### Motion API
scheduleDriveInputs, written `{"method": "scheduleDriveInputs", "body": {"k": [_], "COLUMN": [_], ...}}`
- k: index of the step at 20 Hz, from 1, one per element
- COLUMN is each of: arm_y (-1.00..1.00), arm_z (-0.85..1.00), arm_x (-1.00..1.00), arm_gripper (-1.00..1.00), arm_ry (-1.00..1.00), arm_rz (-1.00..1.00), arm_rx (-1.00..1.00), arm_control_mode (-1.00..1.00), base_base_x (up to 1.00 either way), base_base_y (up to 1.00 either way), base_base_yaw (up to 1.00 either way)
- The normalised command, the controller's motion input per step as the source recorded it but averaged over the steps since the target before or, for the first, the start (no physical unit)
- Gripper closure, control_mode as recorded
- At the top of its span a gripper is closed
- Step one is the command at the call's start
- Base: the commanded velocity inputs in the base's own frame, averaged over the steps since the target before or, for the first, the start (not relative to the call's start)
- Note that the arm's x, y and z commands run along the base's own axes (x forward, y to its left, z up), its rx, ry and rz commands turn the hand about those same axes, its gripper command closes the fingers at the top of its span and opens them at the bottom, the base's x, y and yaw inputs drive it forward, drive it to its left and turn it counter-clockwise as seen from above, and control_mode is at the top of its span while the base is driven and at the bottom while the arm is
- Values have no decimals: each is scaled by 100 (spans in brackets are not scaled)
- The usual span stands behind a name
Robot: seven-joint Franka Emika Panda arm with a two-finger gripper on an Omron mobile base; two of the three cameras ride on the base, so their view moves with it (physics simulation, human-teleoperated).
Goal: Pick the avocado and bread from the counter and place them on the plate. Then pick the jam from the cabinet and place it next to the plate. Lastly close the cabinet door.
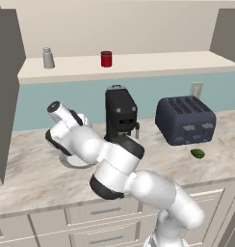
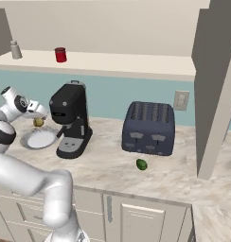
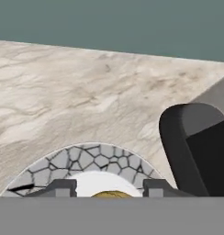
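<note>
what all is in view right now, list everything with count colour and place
bread: 1, golden-brown, between the gripper's fingers above the plate
plate: 1, white with grey speckled rim, counter left of coffee machine
avocado: 1, green, counter in front of toaster
jam: 1, red, cabinet shelf
shaker: 1, grey-white, shelf left of jam
coffee machine: 1, black, counter
toaster: 1, dark blue, counter right of coffee machine
wall outlet: 1, pale, behind toaster
gripper: 1, dark tips, open around bread
</note>
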Motion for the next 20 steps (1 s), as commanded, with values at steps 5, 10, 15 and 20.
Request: {"method": "scheduleDriveInputs", "body": {"k": [5, 10, 15, 20], "arm_y": [17, 7, -17, -77], "arm_z": [42, 93, 61, 11], "arm_x": [0, -37, -100, -100], "arm_gripper": [-100, -100, -100, -100], "arm_ry": [-12, -11, -18, -20], "arm_rz": [-6, -8, 0, 1], "arm_rx": [0, 0, 0, 0], "arm_control_mode": [-100, -100, -100, -100], "base_base_x": [0, 0, 0, 0], "base_base_y": [0, 0, 0, 0], "base_base_yaw": [0, 0, 0, 0]}}
